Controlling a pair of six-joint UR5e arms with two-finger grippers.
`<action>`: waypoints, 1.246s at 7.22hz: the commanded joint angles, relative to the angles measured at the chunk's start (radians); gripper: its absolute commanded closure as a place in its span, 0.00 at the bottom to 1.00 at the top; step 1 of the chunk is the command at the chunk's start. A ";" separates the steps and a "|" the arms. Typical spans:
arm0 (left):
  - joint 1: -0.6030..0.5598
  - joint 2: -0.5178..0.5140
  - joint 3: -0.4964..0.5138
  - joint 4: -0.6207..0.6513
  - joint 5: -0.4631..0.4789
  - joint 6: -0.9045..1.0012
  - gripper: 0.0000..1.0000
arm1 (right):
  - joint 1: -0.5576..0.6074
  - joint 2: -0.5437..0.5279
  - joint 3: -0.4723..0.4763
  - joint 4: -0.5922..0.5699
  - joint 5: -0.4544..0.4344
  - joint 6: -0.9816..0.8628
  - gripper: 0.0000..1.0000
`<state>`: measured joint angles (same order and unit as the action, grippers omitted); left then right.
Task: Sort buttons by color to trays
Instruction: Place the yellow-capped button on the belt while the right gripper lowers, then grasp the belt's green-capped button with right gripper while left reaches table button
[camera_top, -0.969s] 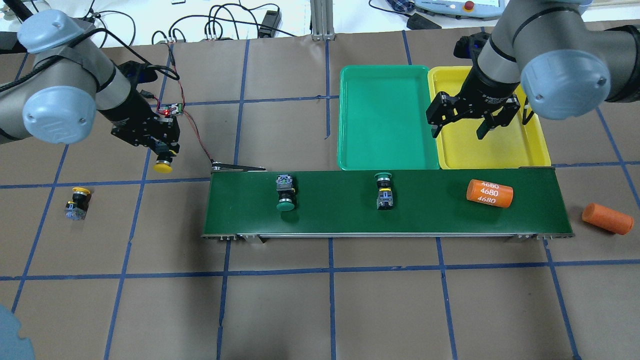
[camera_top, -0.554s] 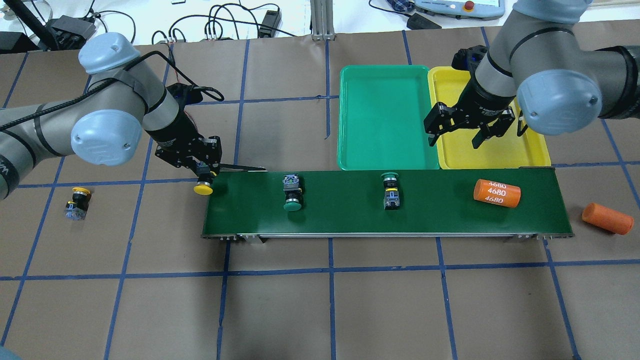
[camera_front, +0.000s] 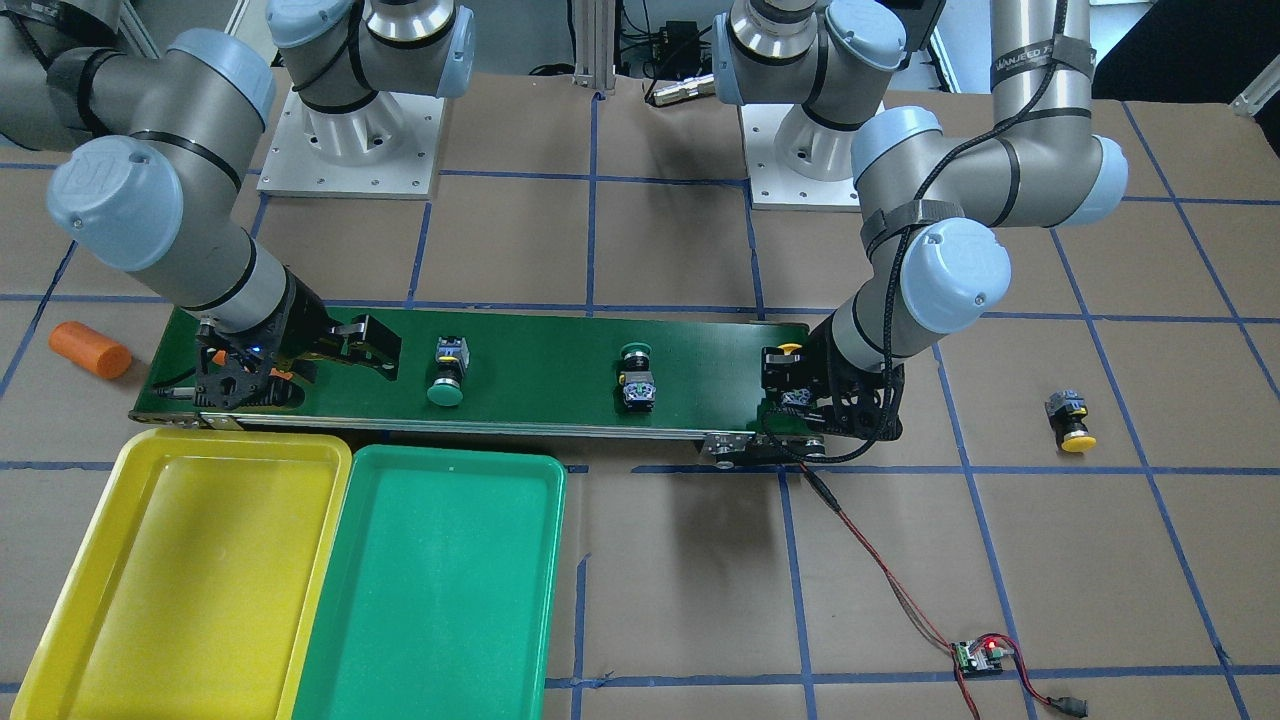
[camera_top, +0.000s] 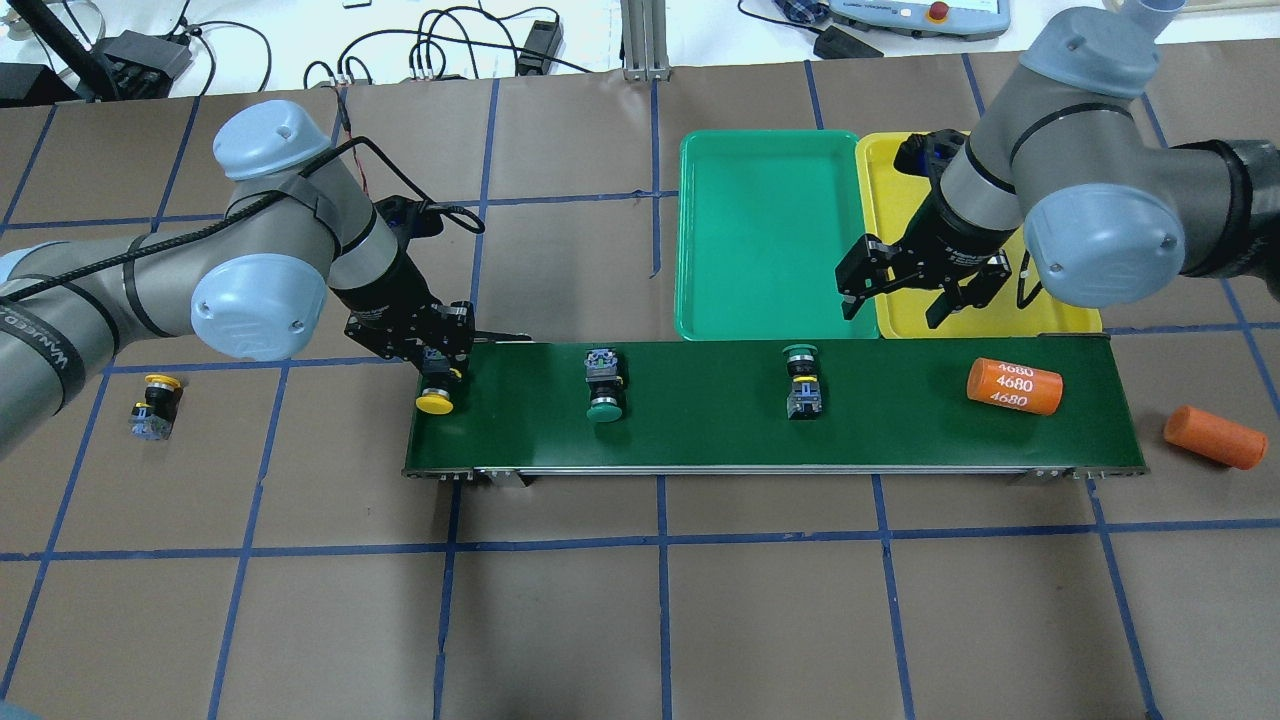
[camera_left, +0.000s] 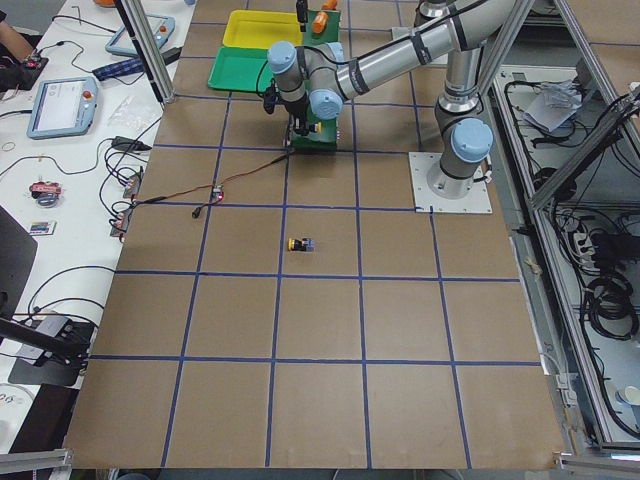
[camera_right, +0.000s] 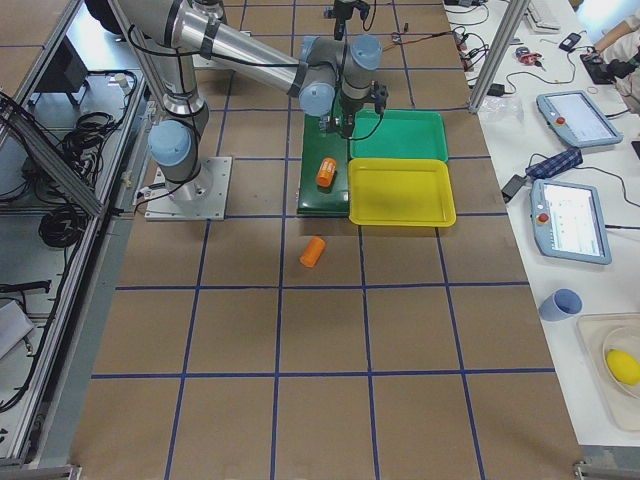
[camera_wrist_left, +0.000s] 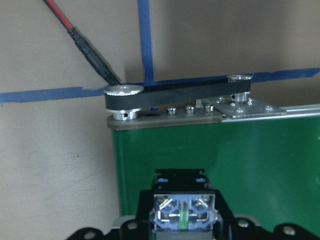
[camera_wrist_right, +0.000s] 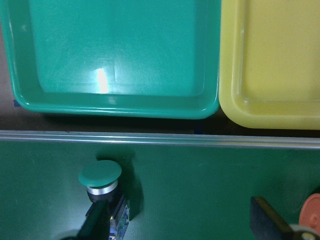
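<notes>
Overhead exterior: left gripper (camera_top: 437, 368) is clamped on a yellow button (camera_top: 436, 401), cap toward the robot, right over the left end of the conveyor belt (camera_top: 700, 430).
Right gripper (camera_top: 893, 303): fingers apart, holding nothing, above the belt's tray-side edge, between one green button (camera_top: 802, 385) and the "4680" cylinder (camera_top: 1013, 385).
Other buttons: second green button (camera_top: 604, 385) lies on its side mid-belt. Second yellow button (camera_top: 155, 405) is on the table, well apart from the belt.
Trays: green tray (camera_front: 430, 590) and yellow tray (camera_front: 180, 580) sit side by side just beside the belt, no button in either.
Risk, left: letting go this near the belt end could tip the button off the edge or onto the pulley (camera_wrist_left: 122, 95). The round cap probably rolls.
Risk, right: the wrist view shows one finger in line with the green button's body, so an off-centre descent would knock it askew.
Risk, mix-up: the cylinder is near, so the open fingers could close on the wrong item.
Risk, drop: a release near the trays' shared rim could land in the wrong colour.
</notes>
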<state>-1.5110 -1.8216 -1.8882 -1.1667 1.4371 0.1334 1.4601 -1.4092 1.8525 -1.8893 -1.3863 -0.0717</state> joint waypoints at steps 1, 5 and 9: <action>-0.001 -0.005 -0.009 0.039 0.005 -0.001 0.01 | -0.049 0.006 0.025 0.012 -0.002 0.007 0.00; 0.108 0.044 0.079 -0.023 0.090 0.049 0.00 | -0.058 -0.048 0.143 -0.025 0.056 0.039 0.00; 0.502 0.001 0.051 -0.022 0.120 0.551 0.00 | -0.066 -0.048 0.160 -0.042 0.087 0.039 0.00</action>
<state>-1.1232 -1.8031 -1.8226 -1.1940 1.5560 0.5500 1.3965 -1.4580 2.0113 -1.9284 -1.3022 -0.0328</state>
